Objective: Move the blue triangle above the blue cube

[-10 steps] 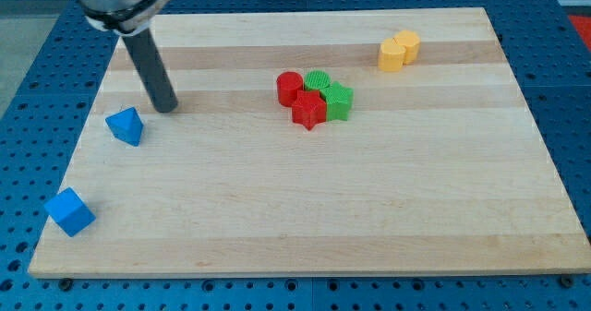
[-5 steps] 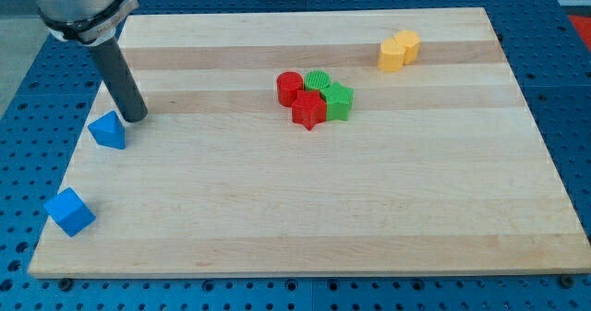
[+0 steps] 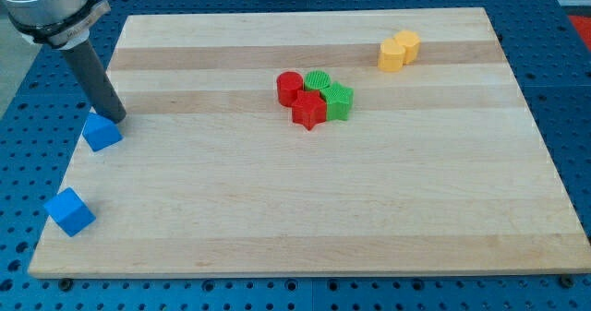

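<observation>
Camera view shows my tip (image 3: pixel 114 118) resting against the upper right side of the blue triangle (image 3: pixel 102 132), near the board's (image 3: pixel 369 209) left edge. There is no pincer on this rig, only the dark rod, so no spread or pinched state applies.

The blue cube (image 3: pixel 70 210) sits at the view's lower left, close to the board's corner, well apart from the triangle. The triangle lies toward the view's top from the cube and slightly to the view's right of it. I judge the task unfinished: the triangle is still too far above the cube, and a sizeable push toward the view's bottom and slightly left remains to bring it close.

Elsewhere, a red cylinder (image 3: pixel 289 88), a red star-like block (image 3: pixel 308 110) and two green blocks (image 3: pixel 339 100) cluster near the middle, touching. Two yellow blocks (image 3: pixel 398 51) stand together at the upper right.

The arm's upper body is cut off at the view's top left. The green and yellow shapes are hard to make out. The exact contact between tip and triangle is too small to confirm.
</observation>
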You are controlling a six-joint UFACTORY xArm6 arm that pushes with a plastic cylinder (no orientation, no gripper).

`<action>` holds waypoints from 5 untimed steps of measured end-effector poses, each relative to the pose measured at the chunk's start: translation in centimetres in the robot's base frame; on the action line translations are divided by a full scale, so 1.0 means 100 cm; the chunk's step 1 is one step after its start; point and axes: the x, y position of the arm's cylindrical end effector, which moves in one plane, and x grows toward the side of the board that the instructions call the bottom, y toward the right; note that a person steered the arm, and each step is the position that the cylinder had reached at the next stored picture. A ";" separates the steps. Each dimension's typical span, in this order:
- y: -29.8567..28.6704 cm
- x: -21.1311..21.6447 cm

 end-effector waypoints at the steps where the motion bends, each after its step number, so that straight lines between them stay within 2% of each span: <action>1: -0.001 0.001; 5: -0.005 0.076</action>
